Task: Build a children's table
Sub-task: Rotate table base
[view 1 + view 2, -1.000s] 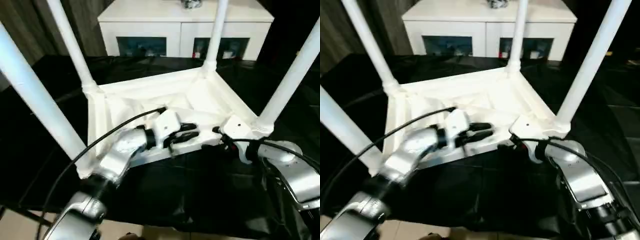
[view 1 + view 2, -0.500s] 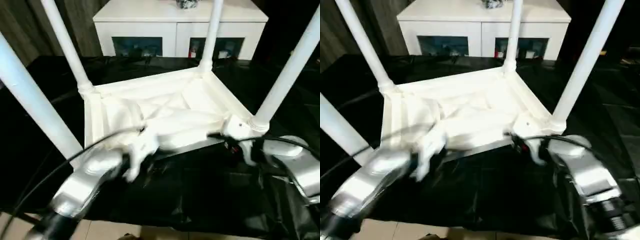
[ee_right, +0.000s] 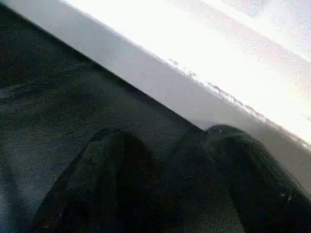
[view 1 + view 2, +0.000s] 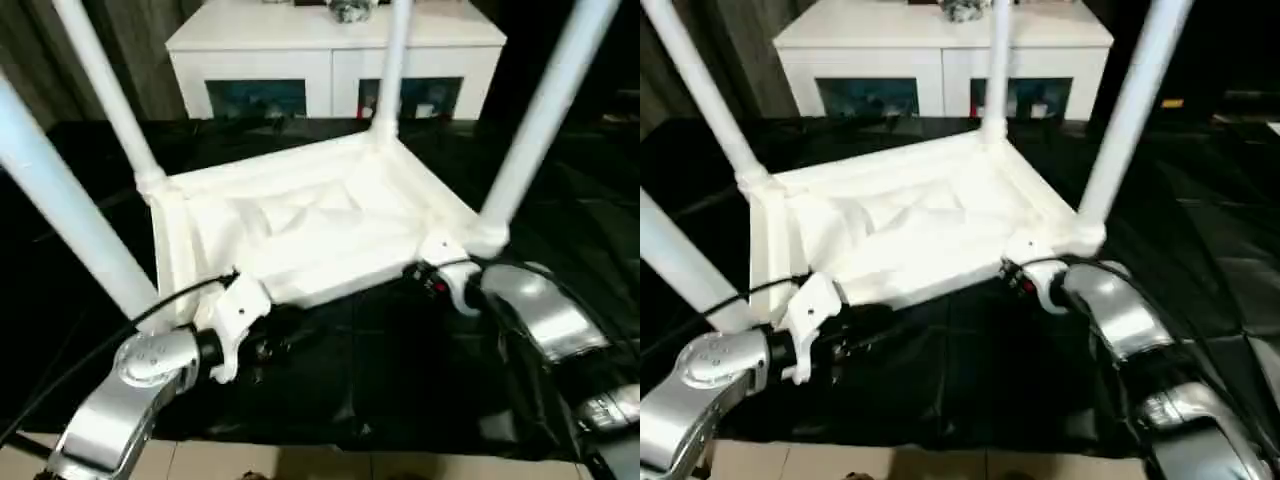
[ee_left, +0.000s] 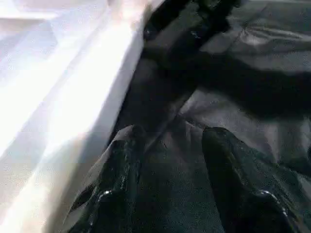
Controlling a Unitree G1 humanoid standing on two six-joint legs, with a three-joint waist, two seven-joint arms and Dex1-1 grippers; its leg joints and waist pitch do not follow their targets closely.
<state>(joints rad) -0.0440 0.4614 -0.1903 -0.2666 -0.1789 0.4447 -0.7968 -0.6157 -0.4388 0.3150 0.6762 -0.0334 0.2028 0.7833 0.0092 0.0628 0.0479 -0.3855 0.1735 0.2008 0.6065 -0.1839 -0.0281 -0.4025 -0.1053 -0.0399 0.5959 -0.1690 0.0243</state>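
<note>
Four legs of your table [image 4: 300, 225] point up and splay outward; it lies upside down on the black sheet [image 4: 400, 380] before the cabinet [image 4: 335, 45]. Your left wrist view shows what the head views blur: left gripper [image 5: 167, 160] parted, holding nothing, beside the rim. Right gripper [image 3: 170, 160] likewise apart, empty, under the near corner.

One children's table [image 4: 300, 235] lies upside down at the centre, with four white legs [image 4: 108, 95] rising from its corners at roughly ten, one, three and eight o'clock. One white low cabinet [image 4: 330, 50] stands at twelve o'clock, with two dark glass openings [image 4: 255, 98] in its front. Two grippers are in view, the left gripper [image 4: 285, 335] at seven o'clock and the right gripper [image 4: 425, 282] at four o'clock, each with two black fingers [image 5: 116, 189].
</note>
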